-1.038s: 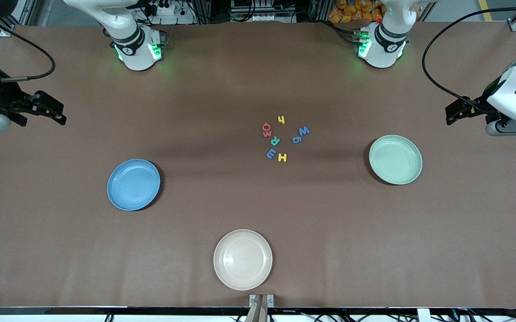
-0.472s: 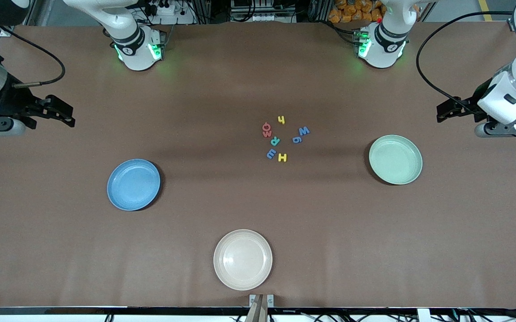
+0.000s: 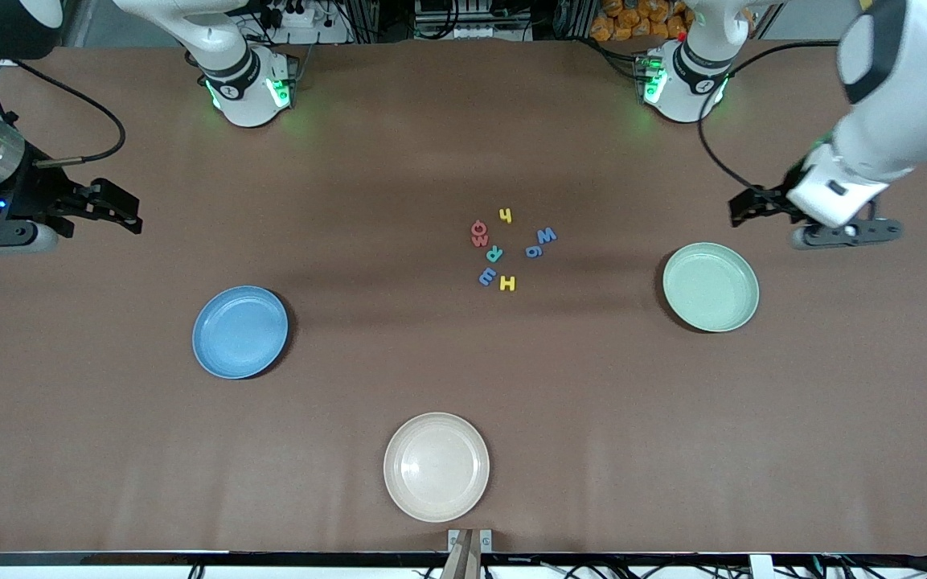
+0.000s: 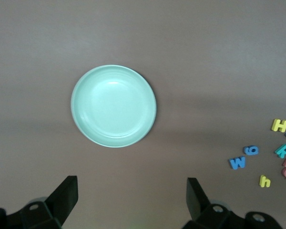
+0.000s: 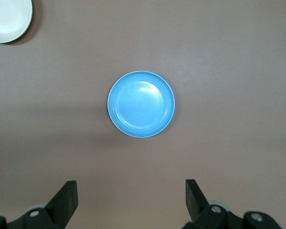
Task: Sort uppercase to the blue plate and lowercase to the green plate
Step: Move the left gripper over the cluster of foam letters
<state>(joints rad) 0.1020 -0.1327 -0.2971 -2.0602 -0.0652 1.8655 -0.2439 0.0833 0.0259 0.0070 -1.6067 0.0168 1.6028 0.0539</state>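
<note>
Over the bare table at the left arm's end, just above the green plate (image 3: 710, 287), we are seeing the left gripper (image 3: 744, 211) hanging in the air with its fingers spread wide and nothing between them. The right gripper (image 3: 127, 213) is hovering over bare table at the right arm's end, fingers likewise spread and pinching nothing. Moving outward, the green plate is sitting toward the left arm's end and the blue plate (image 3: 239, 331) toward the right arm's end, a little nearer to the front camera; both are holding nothing. All eight letters are lying loose on the table in a small cluster between the two plates, closer to the green one. We are reading them as: yellow h (image 3: 505, 215) farthest from the front camera, red O (image 3: 479, 236) with the red w touching or overlapping it so we cannot point it out separately, blue W (image 3: 546, 236), blue g (image 3: 534, 251) just beside the W, teal R (image 3: 494, 254) in the middle, then the blue e/m piece (image 3: 487, 277) and yellow H (image 3: 507, 283) side by side nearest the camera. A beige plate (image 3: 436, 466) is sitting well apart from the cluster, at the table edge nearest the front camera.
</note>
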